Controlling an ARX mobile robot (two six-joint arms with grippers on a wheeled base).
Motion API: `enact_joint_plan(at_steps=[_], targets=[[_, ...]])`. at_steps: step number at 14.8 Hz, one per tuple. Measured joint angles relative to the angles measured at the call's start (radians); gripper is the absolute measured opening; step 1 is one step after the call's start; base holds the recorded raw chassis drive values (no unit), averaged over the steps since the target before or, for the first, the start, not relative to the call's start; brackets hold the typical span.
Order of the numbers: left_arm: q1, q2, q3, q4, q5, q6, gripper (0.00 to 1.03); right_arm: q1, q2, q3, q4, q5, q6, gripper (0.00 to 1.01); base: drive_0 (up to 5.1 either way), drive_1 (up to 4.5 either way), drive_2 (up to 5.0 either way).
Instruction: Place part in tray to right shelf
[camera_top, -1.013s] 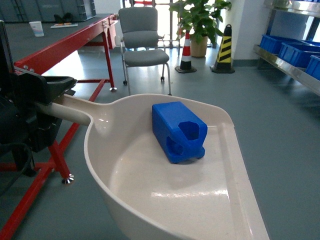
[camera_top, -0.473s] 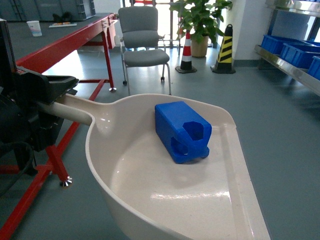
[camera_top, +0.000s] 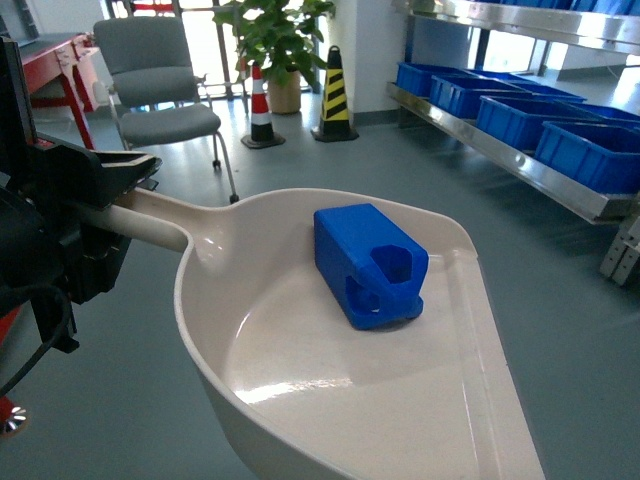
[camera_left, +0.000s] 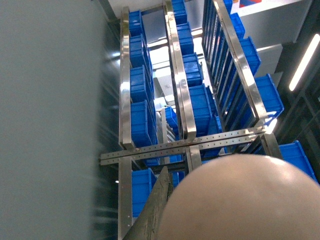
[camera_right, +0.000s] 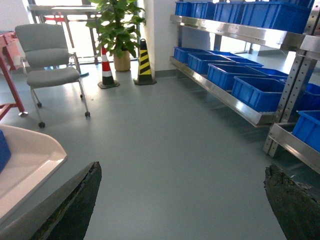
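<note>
Two risks face you from this position: the load can slide, and the scoop can strike the steel rack.

In the upper right of the head view is the right shelf (camera_top: 520, 165), a long stainless-steel rack running along the wall on the right, its levels filled with blue crates (camera_top: 590, 150). It stands well apart from you across bare grey floor (camera_top: 300, 160). If you drive in at a poor angle, the tray's wide front lip could hit the steel rail before it clears the opening.

Largest is the tray (camera_top: 300, 400), a cream-white scoop filling the lower half of the head view, carried in the air with its handle running left. The left gripper (camera_top: 90, 190) is clamped on that handle. Because only the handle end is gripped, you risk the scoop sagging or twisting if the base jolts.

The part (camera_top: 368, 265), a bright blue block, lies loose on its side inside the tray, near the back wall and toward the flat right edge, its octagonal hole facing you. Nothing pins it down. A sharp turn or a tilt toward the open lip could send it sliding out onto the floor.

The right gripper (camera_right: 182, 205) shows only two dark fingertips at the bottom of its own wrist view, spread wide and holding nothing, near the tray's corner. Keep it clear of the tray.
</note>
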Motion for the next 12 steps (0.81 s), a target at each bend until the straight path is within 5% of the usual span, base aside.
enact_joint_plan(at_steps=[12], targets=[[0.000, 0.000, 0.000, 0.000, 0.000, 0.000, 0.12, 0.000, 0.000, 0.000, 0.000, 0.000, 0.000, 0.98, -1.5, -1.54, -1.5]])
